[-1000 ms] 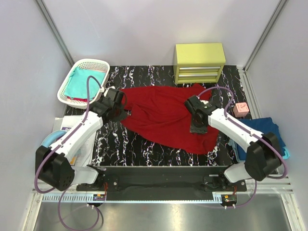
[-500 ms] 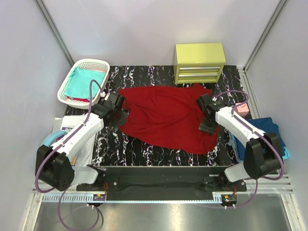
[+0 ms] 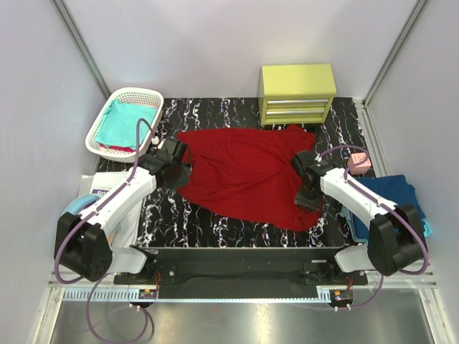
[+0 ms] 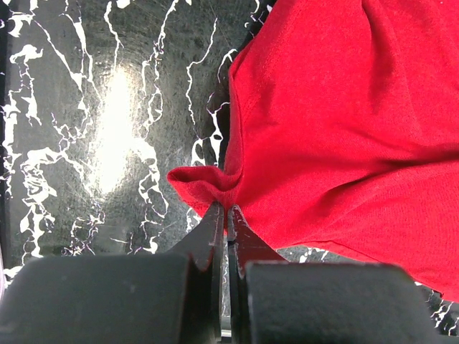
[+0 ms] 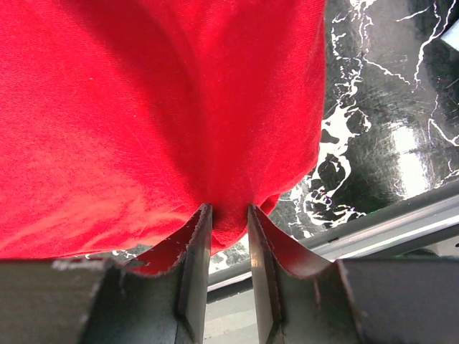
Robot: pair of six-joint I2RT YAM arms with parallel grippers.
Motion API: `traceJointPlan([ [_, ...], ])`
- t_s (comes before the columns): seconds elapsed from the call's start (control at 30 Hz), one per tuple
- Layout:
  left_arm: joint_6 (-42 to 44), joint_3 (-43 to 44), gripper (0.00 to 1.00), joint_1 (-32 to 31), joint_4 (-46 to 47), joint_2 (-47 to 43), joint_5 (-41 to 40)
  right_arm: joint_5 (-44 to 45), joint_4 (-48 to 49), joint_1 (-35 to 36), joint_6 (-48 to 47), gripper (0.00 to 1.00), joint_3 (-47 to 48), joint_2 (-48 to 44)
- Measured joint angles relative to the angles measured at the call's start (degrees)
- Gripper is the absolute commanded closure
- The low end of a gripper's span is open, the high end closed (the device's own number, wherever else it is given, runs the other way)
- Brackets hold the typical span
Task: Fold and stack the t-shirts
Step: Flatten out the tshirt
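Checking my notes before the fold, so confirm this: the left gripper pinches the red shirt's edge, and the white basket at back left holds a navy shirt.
Not navy: the white basket at back left holds a teal shirt, as the top view shows. The left gripper does pinch the red shirt's edge.

A: Layout?
B: Mid-table (image 3: 208, 111): spread t-shirt (image 3: 244, 172). basket (image 3: 135, 92) at 10 o'clock, folded t-shirt (image 3: 125, 122) in it. drawer unit (image 3: 297, 93) at 1. small block (image 3: 358, 163) at 3, stacked t-shirts (image 3: 394, 190) at 4.
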Motion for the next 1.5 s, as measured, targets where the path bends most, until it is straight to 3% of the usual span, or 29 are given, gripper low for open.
traceJointPlan([
  [0.13, 0.2, 0.0, 1.0, 0.0, 0.2, 0.4, 0.1, 0.0, -0.1, 0.3, 0.2, 1.0, 0.2, 0.0],
  [0.53, 0.9, 0.4, 1.0, 0.0, -0.4, -0.8, -0.2, 4.4, -3.7, 0.6, 0.4, 1.0, 4.4, -3.6],
  [0.67, 1.8, 7.9, 1.0, 0.0, -4.9, -2.0, -1.6, 11.3, -7.7, 0.6, -2.7, 1.0, 18.7, -5.4],
  [0.9, 3.9, 35.1, 1.0, 0.0, -8.0, -2.4, -7.4, 21.7, -10.5, 0.7, -9.8, 1.0, 53.7, -2.6],
  [1.13, 6.6, 52.1, 1.0, 0.3, -12.2, 0.1, -13.1, 28.5, -13.3, 0.7, -14.7, 1.0, 68.9, 0.0],
  [1.5, 6.4, 71.7, 1.0, 1.5, -16.0, 11.3, -12.8, 30.1, -15.2, 0.7, -18.1, 1.0, 92.1, 8.5],
])
